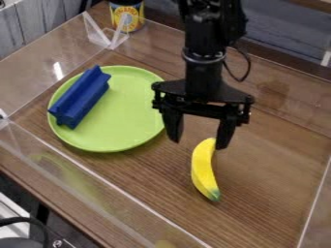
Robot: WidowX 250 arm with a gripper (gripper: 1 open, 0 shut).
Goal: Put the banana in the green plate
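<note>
The black claw (196,129) is seen above the worktop (265,189), held wide open with nothing between its fingers, one finger over the plate's right edge and the other farther right. Just below it in the view, the yellow banana (204,170) is laid directly on the wood, outside the plate, its slightly curved length pointed from the claw toward the camera and its greenish-dark tip turned to the near end. The green plate (130,121) is set to the banana's left in the view, apart from it. On the plate's left side a blue ridged rectangular block (81,97) is rested at a slant, close to the rim. At the far edge, a can with a yellow-and-blue label (126,15) is partly cut off by the frame.
</note>
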